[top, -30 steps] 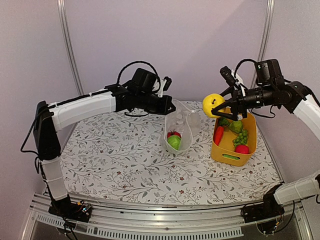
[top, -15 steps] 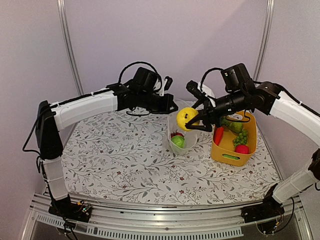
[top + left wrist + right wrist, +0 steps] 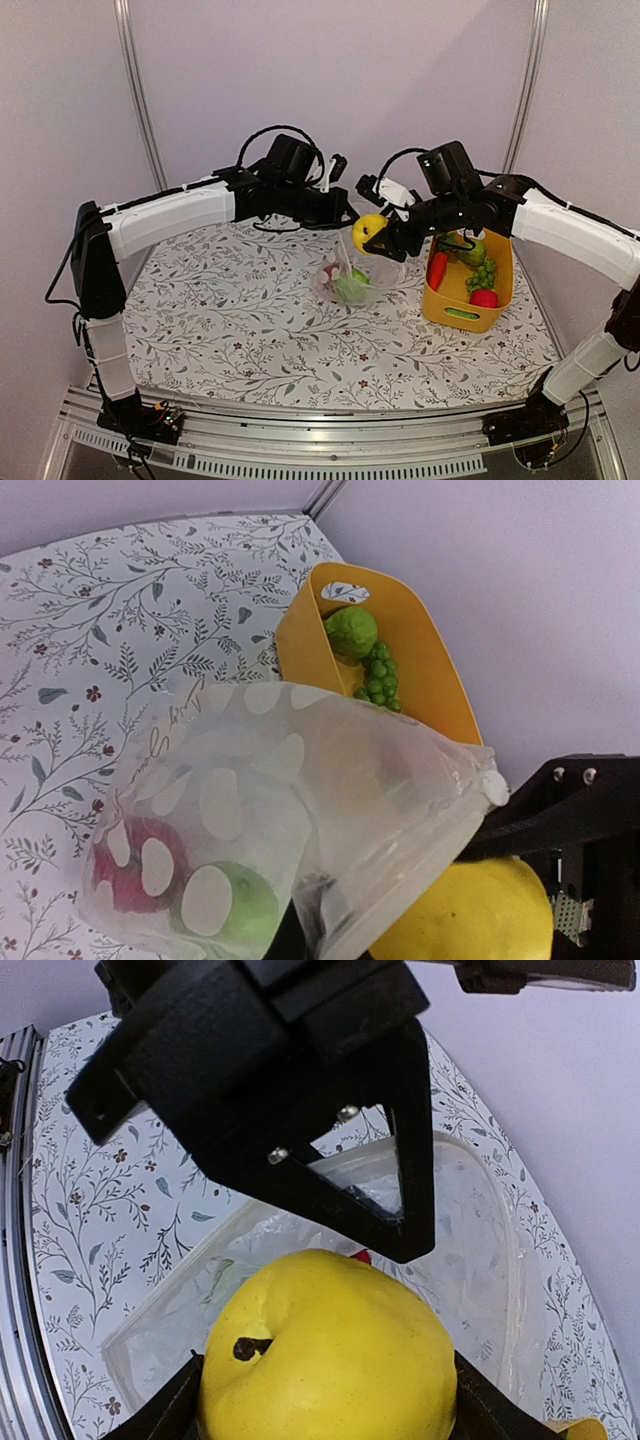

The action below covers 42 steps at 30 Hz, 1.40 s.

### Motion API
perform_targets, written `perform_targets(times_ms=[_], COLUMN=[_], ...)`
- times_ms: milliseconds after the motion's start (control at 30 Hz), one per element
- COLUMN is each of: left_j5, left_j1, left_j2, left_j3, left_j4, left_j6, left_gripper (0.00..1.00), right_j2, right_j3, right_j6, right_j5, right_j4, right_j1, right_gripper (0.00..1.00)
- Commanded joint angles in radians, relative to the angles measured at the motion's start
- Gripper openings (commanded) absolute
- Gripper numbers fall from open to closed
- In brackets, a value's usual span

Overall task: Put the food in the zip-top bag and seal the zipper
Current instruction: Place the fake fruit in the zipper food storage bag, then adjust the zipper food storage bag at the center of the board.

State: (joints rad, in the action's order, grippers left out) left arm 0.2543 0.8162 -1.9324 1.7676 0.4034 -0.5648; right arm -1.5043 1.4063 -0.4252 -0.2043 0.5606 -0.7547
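Note:
My left gripper [image 3: 343, 212] is shut on the mouth edge of the clear dotted zip-top bag [image 3: 352, 275] and holds it up off the table. The bag [image 3: 300, 780] holds a red fruit [image 3: 130, 865] and a green apple [image 3: 240, 905]. My right gripper [image 3: 375, 235] is shut on the yellow lemon [image 3: 368, 230] and holds it at the open bag mouth. In the right wrist view the lemon [image 3: 330, 1350] sits just above the bag [image 3: 480, 1250], next to the left fingers [image 3: 400, 1220]. The zipper strip [image 3: 440, 840] lies open.
The yellow bin [image 3: 455, 305] stands right of the bag and holds a carrot [image 3: 436, 270], a green apple [image 3: 472, 250], green grapes [image 3: 482, 275] and a red fruit [image 3: 484, 298]. The floral cloth covers the table; walls stand close behind and to the right.
My right arm has carried the lemon left from above the bin to the bag's mouth. The bag has sagged and tilted left. The left arm has barely moved.

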Motion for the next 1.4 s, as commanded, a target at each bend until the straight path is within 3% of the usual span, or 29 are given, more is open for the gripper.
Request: perform_targets(times_ms=[0, 200, 333, 433, 600, 767, 967, 1367], left_j5=[0.030, 0.037, 0.035, 0.031, 0.040, 0.056, 0.071, 0.066], left_j1=[0.004, 0.003, -0.004, -0.022, -0.044, -0.050, -0.052, -0.061], left_j2=[0.009, 0.015, 0.016, 0.016, 0.001, -0.017, -0.045, -0.043], left_j3=[-0.003, -0.025, -0.037, -0.046, -0.049, -0.027, 0.034, 0.046], left_j4=[-0.027, -0.042, -0.046, -0.055, -0.060, -0.046, 0.033, 0.068], left_j6=[-0.011, -0.017, -0.022, -0.036, -0.038, -0.017, 0.030, 0.064], left_gripper=[0.02, 0.02, 0.02, 0.02, 0.03, 0.03, 0.05, 0.06], right_j2=[-0.044, -0.091, -0.140, -0.158, -0.054, 0.031, 0.079, 0.000], right_j3=[-0.017, -0.013, 0.033, 0.089, 0.101, 0.034, -0.004, -0.063], right_j6=[-0.014, -0.005, 0.022, 0.041, 0.039, -0.069, -0.265, -0.385], right_j5=[0.151, 0.287, 0.327, 0.269, 0.091, -0.106, -0.168, 0.026], right_j4=[-0.054, -0.092, -0.066, 0.020, 0.112, 0.193, 0.263, 0.209], right_j1=[-0.015, -0.024, -0.027, -0.028, -0.027, -0.028, -0.033, -0.169], right_gripper=[0.58, 0.67, 0.81, 0.86, 0.90, 0.82, 0.72, 0.66])
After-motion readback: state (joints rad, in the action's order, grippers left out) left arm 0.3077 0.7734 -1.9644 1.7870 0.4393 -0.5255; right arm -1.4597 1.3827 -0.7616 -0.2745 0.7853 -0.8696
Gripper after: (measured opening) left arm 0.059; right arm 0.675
